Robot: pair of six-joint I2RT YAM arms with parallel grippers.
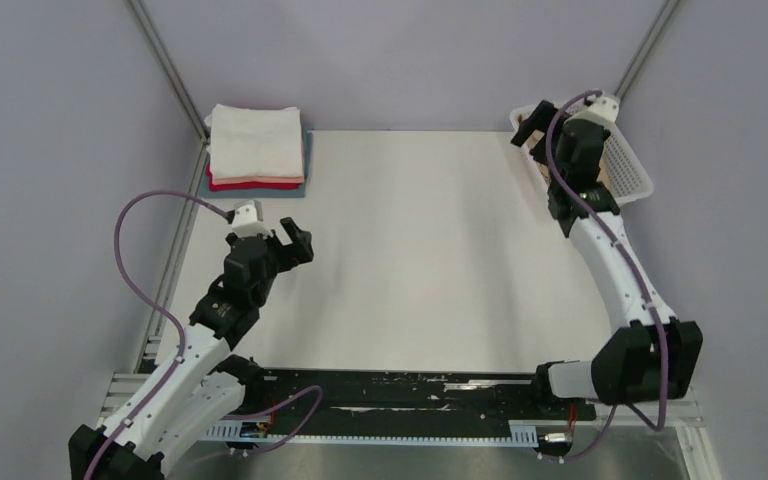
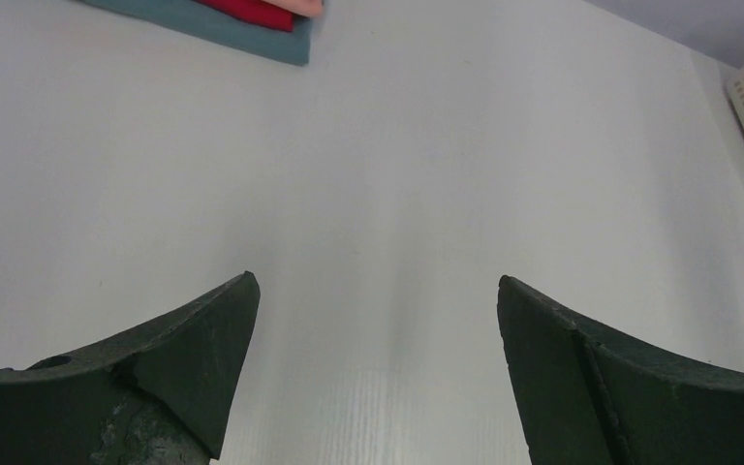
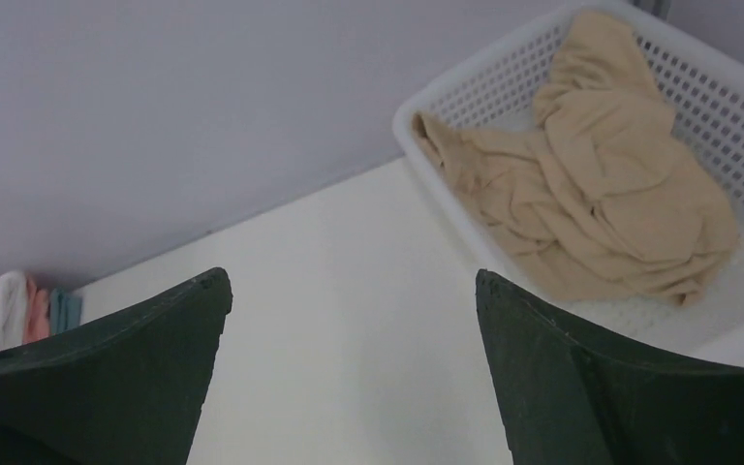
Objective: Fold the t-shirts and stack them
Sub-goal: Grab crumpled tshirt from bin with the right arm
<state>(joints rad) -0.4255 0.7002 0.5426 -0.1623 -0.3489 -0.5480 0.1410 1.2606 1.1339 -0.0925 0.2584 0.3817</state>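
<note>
Two robot arms reach over a white table, seen from the overhead camera. The left gripper, left of centre in that frame, hangs above bare tabletop with its jaws wide apart and nothing between them. The right gripper, in the upper right of the frame, hovers at the upper left corner of a white mesh basket, its jaws likewise spread and empty. In the right wrist view a crumpled tan shirt lies inside the basket, filling the upper right of that frame, with one end up against the basket's left wall. A stack of folded shirts sits in the upper left of the overhead frame, at the table's corner: cream-white on top, then pink, red, and grey-blue at the bottom. The left wrist view catches only the stack's lower edges at its top left.
</note>
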